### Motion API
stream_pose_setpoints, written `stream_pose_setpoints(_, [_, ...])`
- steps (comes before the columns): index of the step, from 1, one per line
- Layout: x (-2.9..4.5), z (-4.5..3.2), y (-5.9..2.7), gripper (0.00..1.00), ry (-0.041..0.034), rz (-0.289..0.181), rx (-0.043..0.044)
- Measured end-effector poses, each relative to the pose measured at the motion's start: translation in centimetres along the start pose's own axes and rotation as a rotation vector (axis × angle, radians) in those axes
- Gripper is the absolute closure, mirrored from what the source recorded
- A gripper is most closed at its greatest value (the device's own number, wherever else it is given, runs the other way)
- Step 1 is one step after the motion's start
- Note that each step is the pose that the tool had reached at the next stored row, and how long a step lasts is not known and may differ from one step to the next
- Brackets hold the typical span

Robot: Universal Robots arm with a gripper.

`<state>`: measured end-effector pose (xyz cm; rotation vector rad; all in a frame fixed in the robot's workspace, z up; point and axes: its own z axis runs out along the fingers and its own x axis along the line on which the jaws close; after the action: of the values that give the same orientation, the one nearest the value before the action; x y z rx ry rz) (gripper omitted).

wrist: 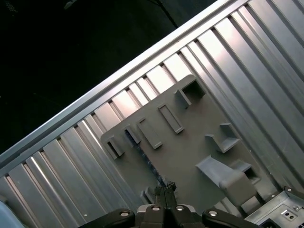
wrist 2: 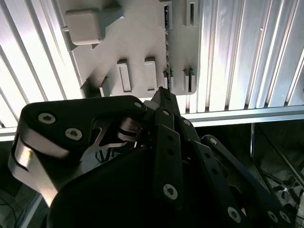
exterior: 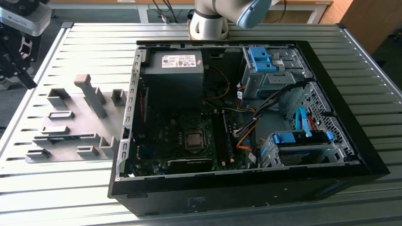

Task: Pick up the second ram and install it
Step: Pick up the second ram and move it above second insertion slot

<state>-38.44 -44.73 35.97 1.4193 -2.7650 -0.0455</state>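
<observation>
The second ram is seen standing on its long edge in a narrow slot of the grey fixture plate. It is shown edge-on as a thin dark, bluish strip in both wrist views. In the exterior view it is made out as a short bluish strip low on the same plate, between the raised grey fixture blocks.

The gripper is held above the plate, in line with the near end of the ram. Its fingertips are drawn together with almost no gap between them, and nothing is seen gripped between them. The tips do not touch the ram.

The plate is laid flat on the slatted metal table, just beside the open computer case, on the exterior view's left. Inside the case, the motherboard is exposed, with the long black memory slots running beside the processor socket. A power supply is mounted behind the board, and blue drive brackets are seen towards the exterior view's right. The arm's base is fixed at the far edge of the table, behind the case.
</observation>
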Motion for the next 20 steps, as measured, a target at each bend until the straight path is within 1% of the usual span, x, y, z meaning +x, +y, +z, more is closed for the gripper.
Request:
stream_pose_setpoints(16, [0.00, 0.00, 0.00, 0.89, 0.0004, -0.007, 0.0001])
stream_pose_setpoints(19, [0.00, 0.04, 0.00, 0.89, 0.0025, -0.060, 0.0010])
stream_pose_setpoints(20, [-0.01, 0.12, -0.01, 0.89, 0.0042, -0.096, 0.0015])
